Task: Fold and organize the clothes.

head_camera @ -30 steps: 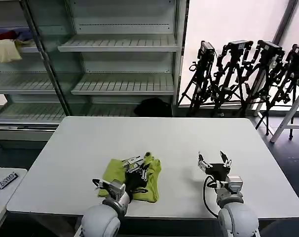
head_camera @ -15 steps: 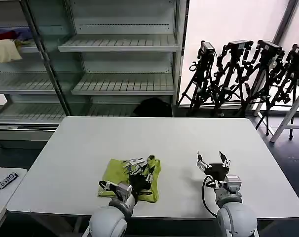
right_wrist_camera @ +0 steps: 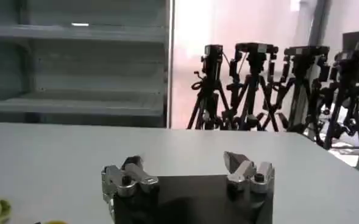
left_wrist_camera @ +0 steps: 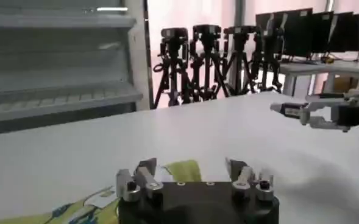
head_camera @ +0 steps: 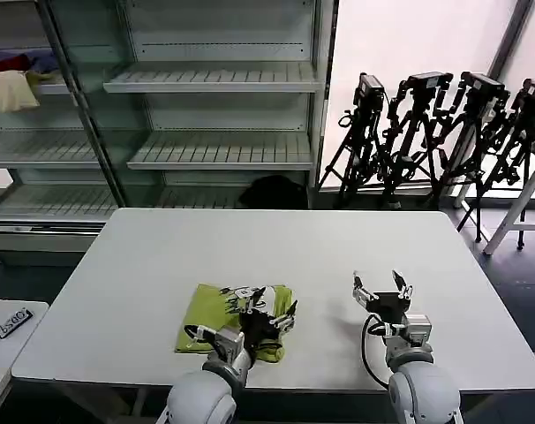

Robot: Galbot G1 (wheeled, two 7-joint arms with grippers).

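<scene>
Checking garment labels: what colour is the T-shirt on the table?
Lime yellow-green T-shirt, with a white print showing; clearest in the head view.

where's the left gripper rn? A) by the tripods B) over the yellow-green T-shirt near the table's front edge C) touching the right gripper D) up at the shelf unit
B: in the head view the left gripper sits open over the T-shirt near the front edge of the table, while the right gripper waits apart on bare tabletop.

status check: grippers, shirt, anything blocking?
Left gripper open, over the T-shirt's right edge. Right gripper open, idle over bare table. T-shirt folded, flat. Nothing in the way.
</scene>
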